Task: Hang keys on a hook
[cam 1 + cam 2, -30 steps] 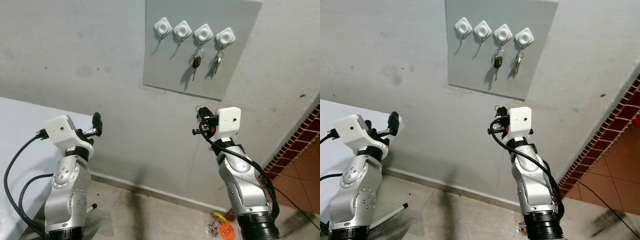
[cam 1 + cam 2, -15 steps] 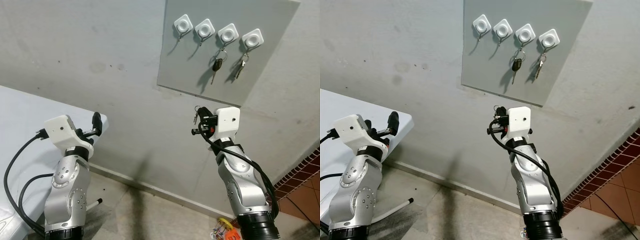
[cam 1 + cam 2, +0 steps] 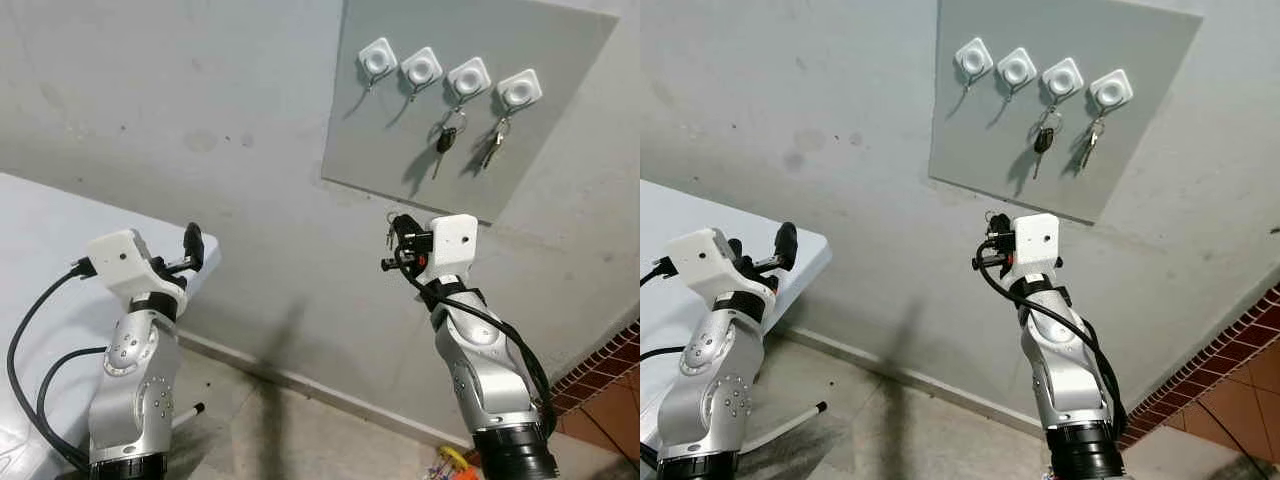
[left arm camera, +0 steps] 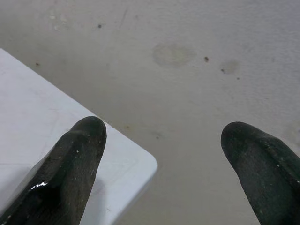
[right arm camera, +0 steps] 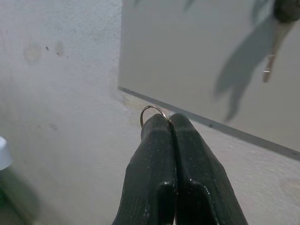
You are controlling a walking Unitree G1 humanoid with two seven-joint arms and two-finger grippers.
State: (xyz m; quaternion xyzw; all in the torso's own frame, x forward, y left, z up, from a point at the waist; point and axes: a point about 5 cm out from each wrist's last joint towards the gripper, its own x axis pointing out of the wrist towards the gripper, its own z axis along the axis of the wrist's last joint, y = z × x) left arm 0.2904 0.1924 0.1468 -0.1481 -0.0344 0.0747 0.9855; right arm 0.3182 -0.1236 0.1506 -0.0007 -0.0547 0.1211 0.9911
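Observation:
A grey board (image 3: 390, 140) on the wall carries a row of white hooks. The two left hooks (image 3: 377, 57) (image 3: 421, 67) are bare. A black key (image 3: 445, 140) hangs from the third hook and a silver key bunch (image 3: 493, 148) from the fourth. My right gripper (image 3: 396, 240) is raised below the board, short of the wall. It is shut on a thin key ring (image 5: 151, 111) that pokes out at its fingertips (image 5: 159, 123). My left gripper (image 3: 192, 245) stands open with nothing in it, near the table corner (image 4: 136, 161).
A white table (image 3: 40, 230) stands against the wall at the left, its leg (image 3: 185, 413) on the concrete floor. Small colourful items (image 3: 447, 462) lie on the floor by the wall. Red brick tiling (image 3: 610, 370) runs along the right.
The whole picture has shifted, so the camera moved: the board now sits further right in view. Both arms moved with the camera and the right gripper stays shut on the ring.

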